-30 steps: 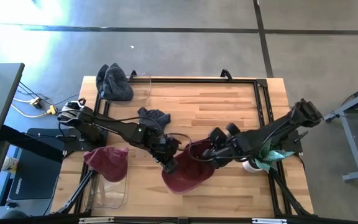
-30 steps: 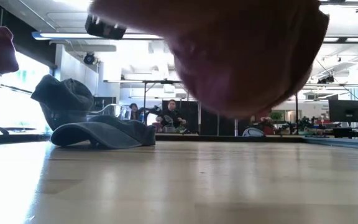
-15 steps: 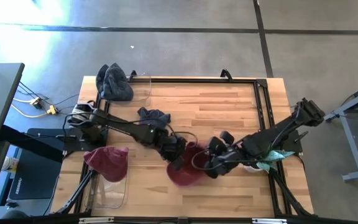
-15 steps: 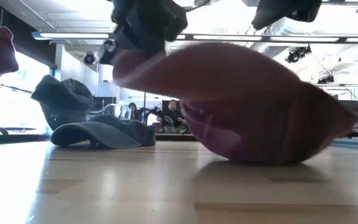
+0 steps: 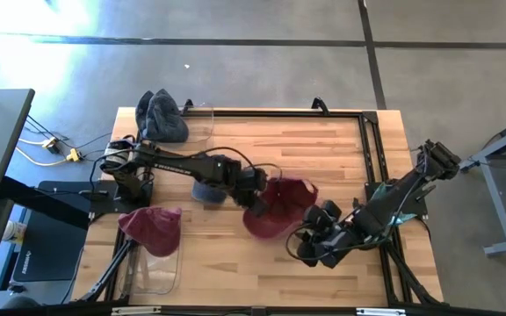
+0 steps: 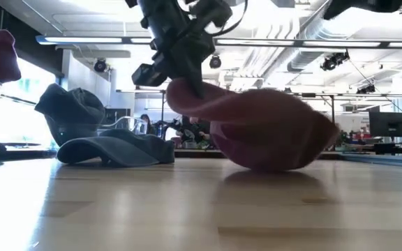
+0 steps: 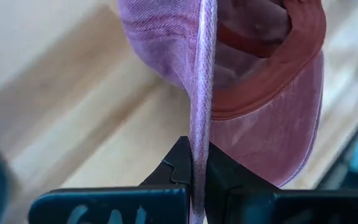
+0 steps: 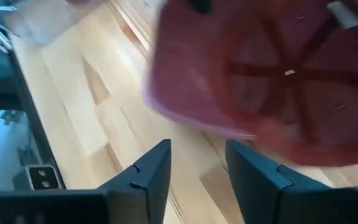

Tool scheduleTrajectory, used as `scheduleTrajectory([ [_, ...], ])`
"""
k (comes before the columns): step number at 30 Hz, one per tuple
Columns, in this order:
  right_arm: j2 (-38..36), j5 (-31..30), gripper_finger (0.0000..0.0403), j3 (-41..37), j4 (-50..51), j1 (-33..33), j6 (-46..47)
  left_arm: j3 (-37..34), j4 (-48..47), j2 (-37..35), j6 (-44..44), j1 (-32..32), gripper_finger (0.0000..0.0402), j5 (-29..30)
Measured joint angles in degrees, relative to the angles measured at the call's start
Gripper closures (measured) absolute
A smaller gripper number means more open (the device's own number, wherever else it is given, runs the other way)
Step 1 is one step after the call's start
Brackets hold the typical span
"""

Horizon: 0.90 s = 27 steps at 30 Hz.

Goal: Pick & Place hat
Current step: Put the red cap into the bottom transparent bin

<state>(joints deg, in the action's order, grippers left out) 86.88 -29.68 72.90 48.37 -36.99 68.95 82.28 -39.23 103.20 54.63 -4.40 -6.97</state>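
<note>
A maroon hat sits mid-table, upside down, so its inside and red sweatband show. My left gripper is shut on its brim. In the low view the hat's crown is at the tabletop; I cannot tell whether it touches. My right gripper stands open on the near-right side of the hat, apart from it and with nothing between its fingers. My left gripper pinches the hat's brim at its edge between its two fingers, which slant down from the table's left side. The brim stands on edge in the hold. The crown hangs beyond and below the fingers, down at the tabletop.
A grey cap lies under my left arm. A dark grey hat sits by a clear bin at the far left. Another maroon hat rests on a clear bin at the near left. A white and green object lies at the right.
My left gripper has carried the hat toward the table's far edge and lowered it, with the crown now down at the tabletop. My right gripper has come off the hat and drawn back toward the near right.
</note>
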Motion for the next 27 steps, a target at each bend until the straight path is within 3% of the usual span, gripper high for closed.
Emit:
scheduleTrajectory([
  [3, -0.01, 0.39, 0.023, 0.0, 1.99, -0.36, 0.61, 0.0, 0.14, -0.02, -3.84, -1.16, 0.0396, -2.06],
  [8, -0.01, 3.06, 0.0194, -0.02, 1.57, 2.32, -7.8, 0.07, 0.15, -0.61, -12.83, -1.65, 0.0396, -8.1],
  [11, 0.02, 4.77, 0.0186, -0.02, -2.04, 5.49, -17.53, 0.07, 0.14, -0.59, -16.57, -1.95, 0.0396, -11.96],
  [17, 0.02, 15.15, 0.0188, -0.02, -10.4, 13.65, -44.05, 0.07, 0.64, -0.59, -24.43, -5.03, 0.0396, -18.28],
  [23, 0.46, 26.28, 0.0189, -0.02, -16.99, 17.65, -52.85, 2.24, 0.6, -1.61, -30.87, -9.86, 0.0396, -18.03],
  [27, 1.78, 30.93, 0.0189, 0.0, -24.68, 17.94, -53.58, 5.53, -1.09, -1.55, -33.81, -12.18, 0.0396, -12.88],
])
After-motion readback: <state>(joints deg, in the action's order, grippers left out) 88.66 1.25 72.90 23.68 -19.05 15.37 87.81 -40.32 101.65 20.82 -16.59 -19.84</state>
